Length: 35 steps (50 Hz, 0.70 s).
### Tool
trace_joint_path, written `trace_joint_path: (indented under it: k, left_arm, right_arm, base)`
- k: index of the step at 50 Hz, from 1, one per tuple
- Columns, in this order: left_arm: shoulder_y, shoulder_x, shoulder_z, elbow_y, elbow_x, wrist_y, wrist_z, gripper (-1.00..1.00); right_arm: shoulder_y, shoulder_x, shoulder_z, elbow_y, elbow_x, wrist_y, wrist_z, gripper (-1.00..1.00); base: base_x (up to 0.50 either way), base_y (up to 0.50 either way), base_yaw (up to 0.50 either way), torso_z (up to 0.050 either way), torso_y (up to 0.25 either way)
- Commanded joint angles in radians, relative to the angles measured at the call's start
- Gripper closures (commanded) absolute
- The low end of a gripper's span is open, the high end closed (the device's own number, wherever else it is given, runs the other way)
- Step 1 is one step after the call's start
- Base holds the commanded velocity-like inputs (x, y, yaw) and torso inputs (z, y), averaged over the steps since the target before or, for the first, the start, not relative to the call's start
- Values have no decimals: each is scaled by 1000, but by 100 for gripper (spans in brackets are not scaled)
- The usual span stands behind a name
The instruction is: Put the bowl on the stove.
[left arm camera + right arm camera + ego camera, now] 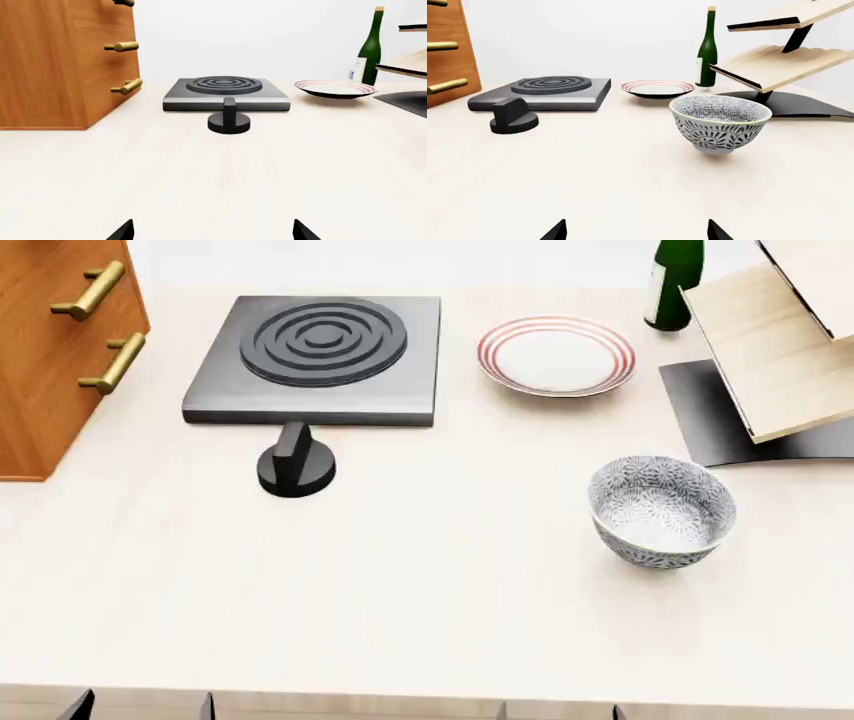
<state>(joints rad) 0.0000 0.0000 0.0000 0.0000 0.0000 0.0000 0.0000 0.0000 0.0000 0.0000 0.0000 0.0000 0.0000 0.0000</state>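
Note:
The bowl, white with a blue-grey floral pattern, stands upright on the pale counter at the right; it also shows in the right wrist view. The stove, a dark grey slab with one ringed burner, sits at the back left and shows in the left wrist view and the right wrist view. My left gripper is open and empty, near the counter's front edge, facing the stove. My right gripper is open and empty, short of the bowl. In the head view only fingertips show.
A black round knob stands in front of the stove. A red-ringed white plate lies right of the stove. A green bottle and a tilted wooden shelf rack stand at the back right. A wooden drawer cabinet is at the left.

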Motion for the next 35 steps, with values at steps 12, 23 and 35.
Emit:
trace_joint_path:
  k: [12,23,35]
  left_arm:
    - [-1,-45,45,4,-74,-2,-51,-100]
    - [-4,-28,11,-27,-66,-39,-46,-100]
    - [2,-53,44,-11,-80,4,-79,-100]
  right_arm:
    - [4,47,-59,5,43,9,52,-100]
    - [5,29,-34,-13,55,6,34,-100]
    - [1,28,-15,-57,136,-16,110,-100]
  base:
    - [0,0,0,0,0]
    - [0,0,0,0,0]
    - [0,0,0,0,0]
